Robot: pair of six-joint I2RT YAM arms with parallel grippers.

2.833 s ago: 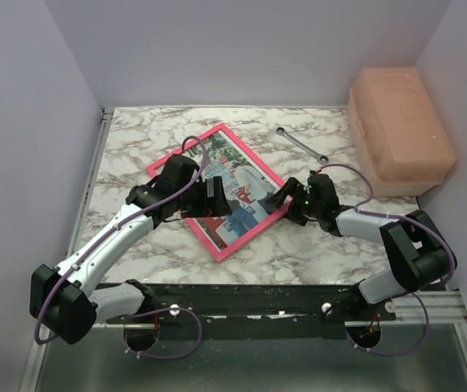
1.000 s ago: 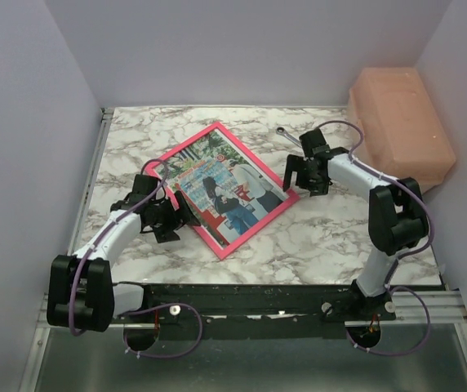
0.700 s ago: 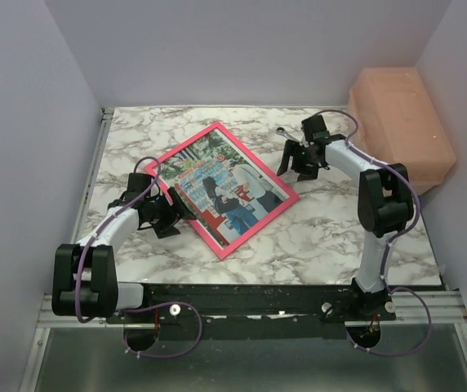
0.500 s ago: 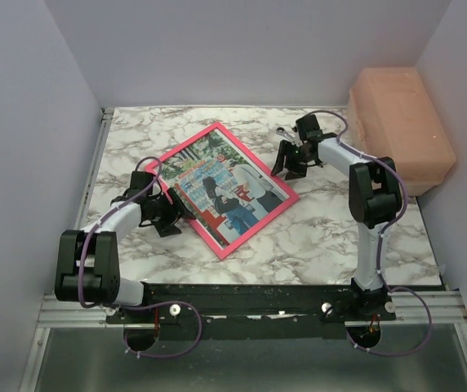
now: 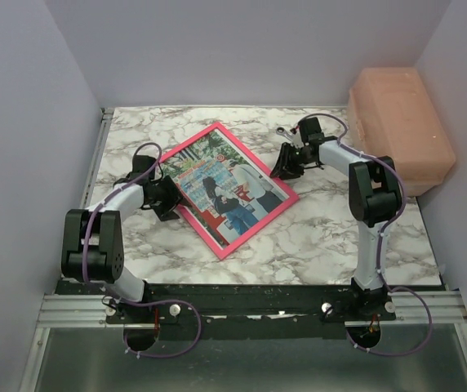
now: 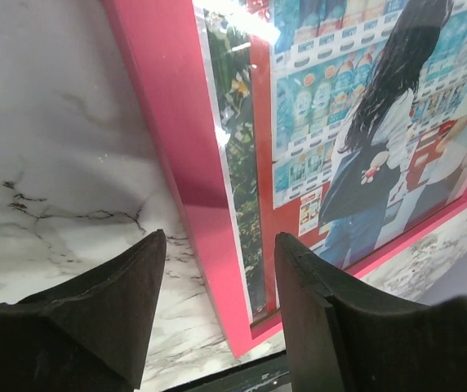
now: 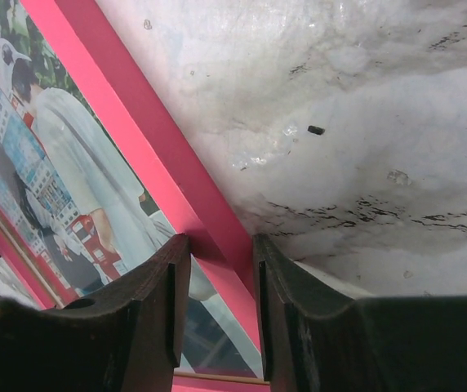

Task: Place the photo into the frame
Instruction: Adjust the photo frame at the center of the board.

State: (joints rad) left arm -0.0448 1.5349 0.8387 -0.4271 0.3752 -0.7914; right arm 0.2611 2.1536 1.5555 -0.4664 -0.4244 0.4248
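Just 1 photo point(image 5: 225, 189), 1 frame point(image 5: 189, 144)

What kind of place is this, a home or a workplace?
Probably a robot test cell: a left arm and right arm bolted to a metal rail, plain lilac walls around a marble-patterned table.

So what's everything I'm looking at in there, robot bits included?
frame: one, bright pink, flat mid-table, turned at an angle
photo: one, colourful print of people at vending machines, inside the frame
wrench: one, silver, beyond the frame's right corner, partly covered
box: one, peach, far right corner
table: one, white-grey marble pattern
arms: two, white with black joints, left arm and right arm, bolted at the near edge
left hand: one, black, at the frame's left edge, fingers apart
right hand: one, black, at the frame's right corner
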